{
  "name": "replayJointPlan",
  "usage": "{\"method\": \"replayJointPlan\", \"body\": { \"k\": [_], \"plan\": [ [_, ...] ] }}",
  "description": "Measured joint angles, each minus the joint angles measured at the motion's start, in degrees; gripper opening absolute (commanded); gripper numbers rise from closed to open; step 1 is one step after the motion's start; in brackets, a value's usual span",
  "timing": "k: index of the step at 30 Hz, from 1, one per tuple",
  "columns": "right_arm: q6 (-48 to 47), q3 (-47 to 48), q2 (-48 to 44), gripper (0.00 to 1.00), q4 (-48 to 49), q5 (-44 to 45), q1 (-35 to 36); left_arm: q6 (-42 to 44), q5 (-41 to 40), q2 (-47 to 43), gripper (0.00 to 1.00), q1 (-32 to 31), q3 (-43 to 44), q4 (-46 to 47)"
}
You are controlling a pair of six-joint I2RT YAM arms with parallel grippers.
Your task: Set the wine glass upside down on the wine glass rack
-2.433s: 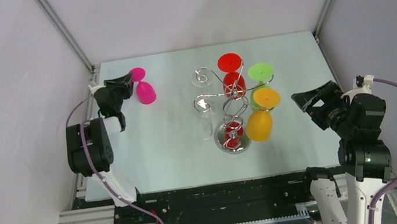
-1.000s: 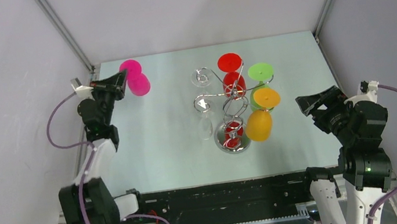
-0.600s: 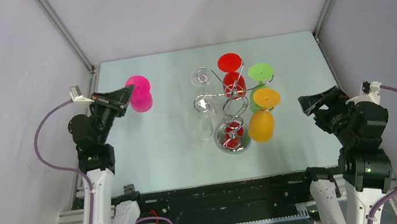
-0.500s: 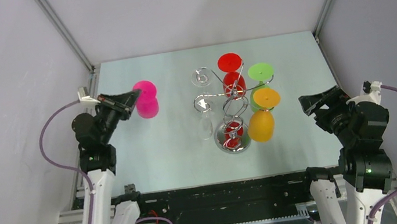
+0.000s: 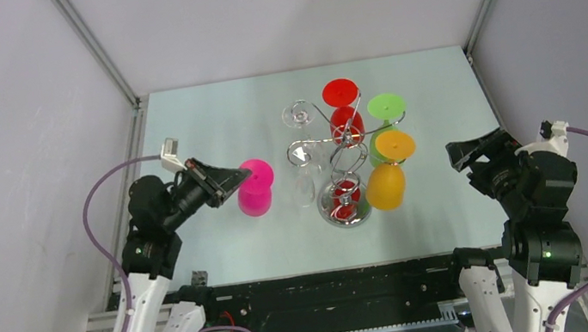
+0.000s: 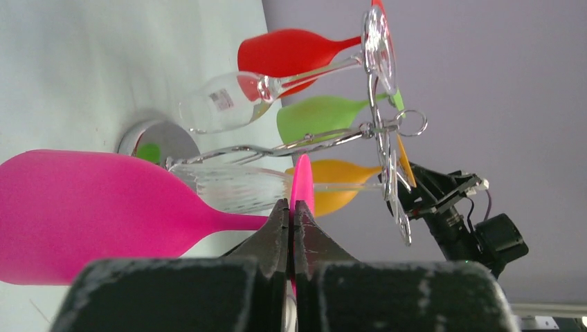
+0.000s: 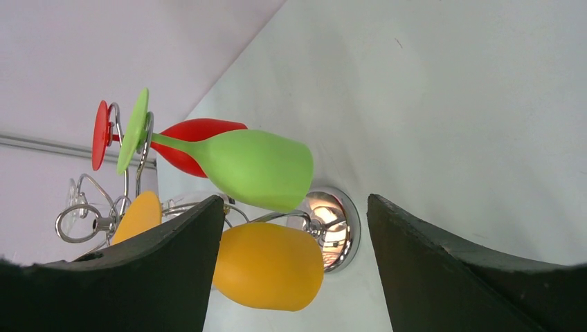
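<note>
The pink wine glass [image 5: 255, 196] hangs upside down, off the table, just left of the wine glass rack [image 5: 338, 144]. My left gripper [image 5: 230, 183] is shut on the edge of its foot. In the left wrist view the pink foot [image 6: 302, 185] is pinched edge-on between my gripper's tips [image 6: 291, 211], and the bowl [image 6: 83, 214] points left. The chrome rack [image 6: 381, 131] stands beyond it, with its mirrored base [image 6: 156, 140] on the table. My right gripper [image 5: 468, 153] is open and empty to the right of the rack, which it faces in its own view [image 7: 296, 202].
The rack carries hanging red [image 5: 345, 120], green [image 5: 386, 107] and orange [image 5: 386, 183] glasses on its right side and two clear glasses [image 5: 303, 178] on its left. The rack base [image 7: 333, 225] sits mid-table. Grey walls enclose the table on three sides.
My left arm has carried the pink glass from the far left corner, rightward and nearer, to just left of the rack. The right arm has barely moved.
</note>
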Motion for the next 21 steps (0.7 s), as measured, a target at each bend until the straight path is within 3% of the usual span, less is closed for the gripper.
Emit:
{"method": "replayJointPlan", "body": {
  "k": [14,21],
  "plan": [
    [-0.1,1.0,2.2,0.82,0.7,-0.4,0.0,5.0,4.8,0.6,0.0,-1.2,5.9,-2.8],
    [-2.3,11.7,10.3,0.82,3.5,-5.2,0.0,10.1,1.2,7.2,0.0,2.6,19.3,-4.0]
  ]
}}
